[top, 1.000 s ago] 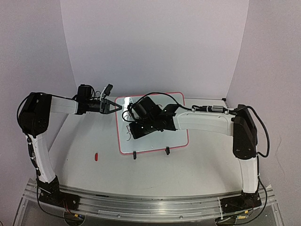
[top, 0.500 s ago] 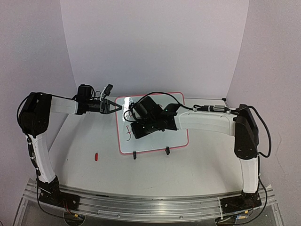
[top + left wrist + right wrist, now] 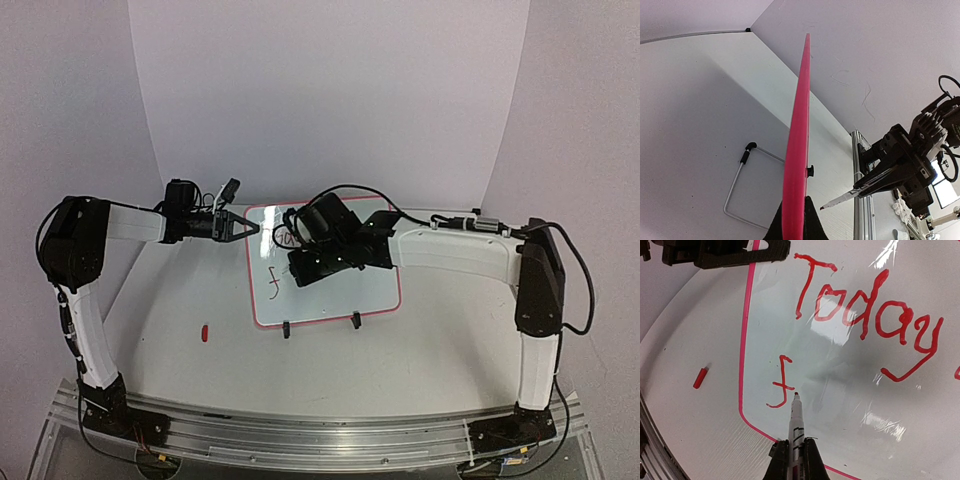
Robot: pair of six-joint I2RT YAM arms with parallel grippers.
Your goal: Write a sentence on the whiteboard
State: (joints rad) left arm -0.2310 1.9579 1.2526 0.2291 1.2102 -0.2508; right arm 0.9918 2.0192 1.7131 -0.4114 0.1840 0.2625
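**My two hands at the whiteboard (image 3: 335,302), mid-sentence.**

The whiteboard sits at the middle of the table (image 3: 420,350), its two black feet (image 3: 286,329) toward me. My left hand (image 3: 252,228) is pressed together on the board's far-left pink edge (the wrist view shows the frame edge-on between the fingers). My right hand (image 3: 794,460) pinches a white marker (image 3: 796,425), held over the board's left part. The marker's red tip sits just beside the lower stroke of the "f"; I cannot tell whether it touches. The sentence (image 3: 855,315) reads "Today" on the upper line, with a lone "f" beneath. A small red piece (image 3: 203,332) lies on the table, left of the board and well apart from it.
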